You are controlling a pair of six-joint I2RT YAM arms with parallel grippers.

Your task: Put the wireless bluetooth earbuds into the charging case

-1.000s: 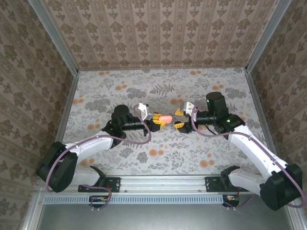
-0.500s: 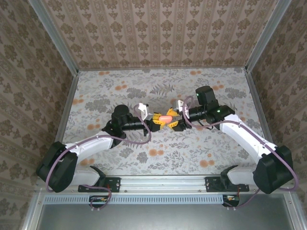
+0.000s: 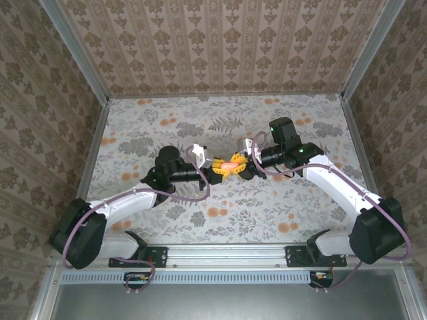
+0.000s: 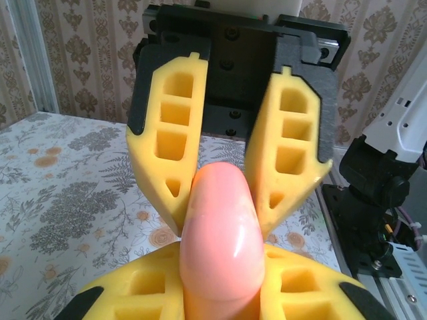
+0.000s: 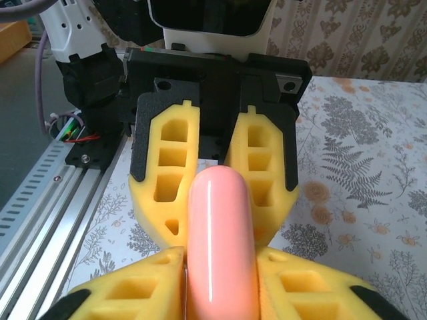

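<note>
The charging case [image 3: 230, 162] is a smooth salmon-pink pebble held above the middle of the table, and it looks closed. My left gripper [image 3: 220, 167] is shut on its left end. My right gripper [image 3: 241, 164] meets it from the right, its yellow fingers pressed against both sides of the other end. The left wrist view shows the charging case [image 4: 220, 230] running up from my left gripper [image 4: 222, 270] to the right arm's fingers [image 4: 167, 140]. In the right wrist view the charging case [image 5: 220, 233] lies between my right gripper [image 5: 220, 277] and the left arm's fingers [image 5: 165, 177]. The earbuds are out of view.
A floral cloth covers the table [image 3: 280, 207], and patterned walls close it in on three sides. An aluminium rail [image 3: 233, 253] with both arm bases runs along the near edge. The same rail [image 5: 40, 200] lies left of the grippers in the right wrist view.
My right arm has swung left to the case and its fingers have closed on the case's free end. The left arm has kept still, holding the case.
</note>
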